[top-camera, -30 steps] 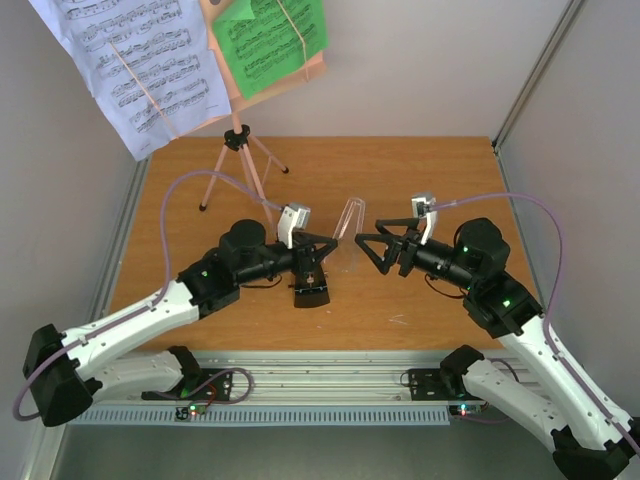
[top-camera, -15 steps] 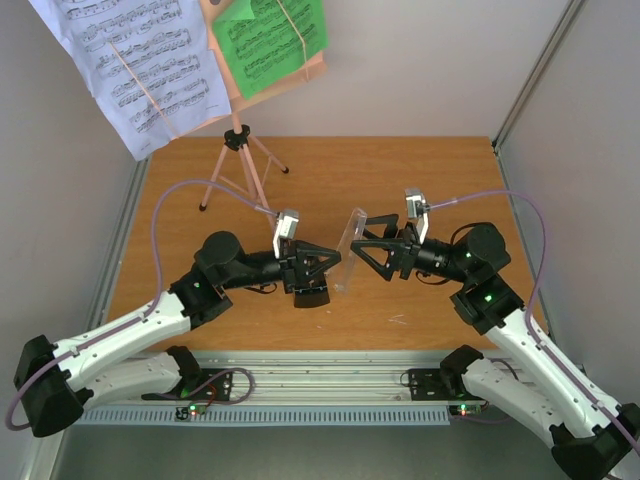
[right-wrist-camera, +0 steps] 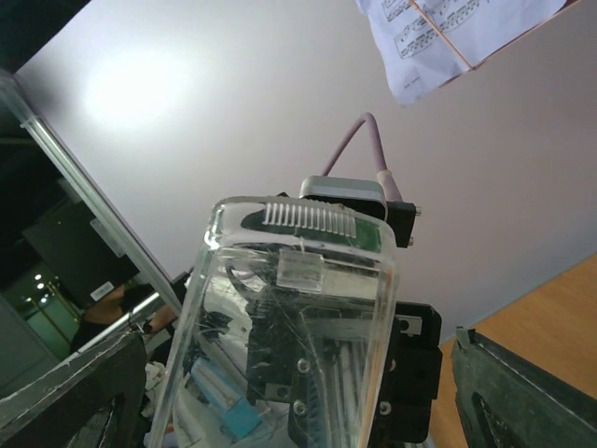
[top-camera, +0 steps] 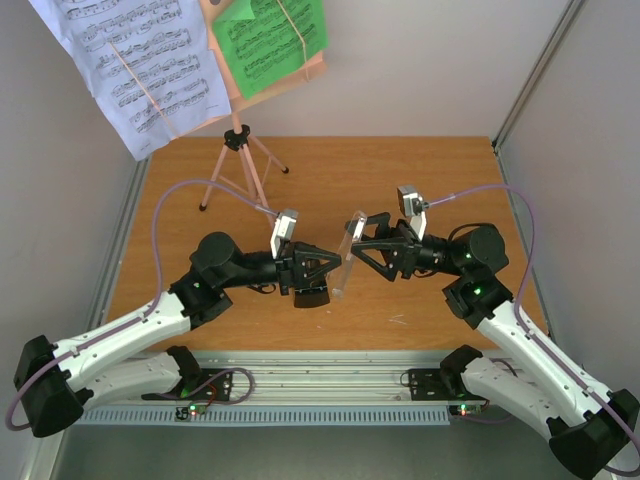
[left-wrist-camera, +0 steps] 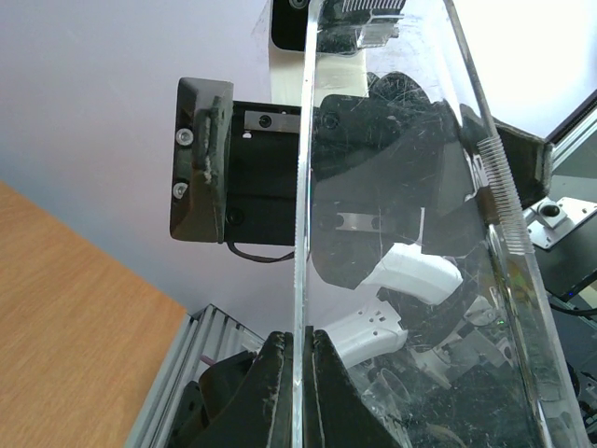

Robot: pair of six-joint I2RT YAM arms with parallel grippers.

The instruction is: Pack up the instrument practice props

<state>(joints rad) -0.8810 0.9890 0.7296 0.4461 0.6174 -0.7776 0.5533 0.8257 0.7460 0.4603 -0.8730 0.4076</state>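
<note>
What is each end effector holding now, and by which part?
Left end effector: the clear cover, pinched by one thin wall. Right end effector: open around the cover, gripping nothing.

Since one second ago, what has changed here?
The right gripper moved left to the cover; its open jaws now stand on either side of it, not touching. The left gripper stayed shut on the cover's edge and raised it. The metronome, stand and sheets did not move.
</note>
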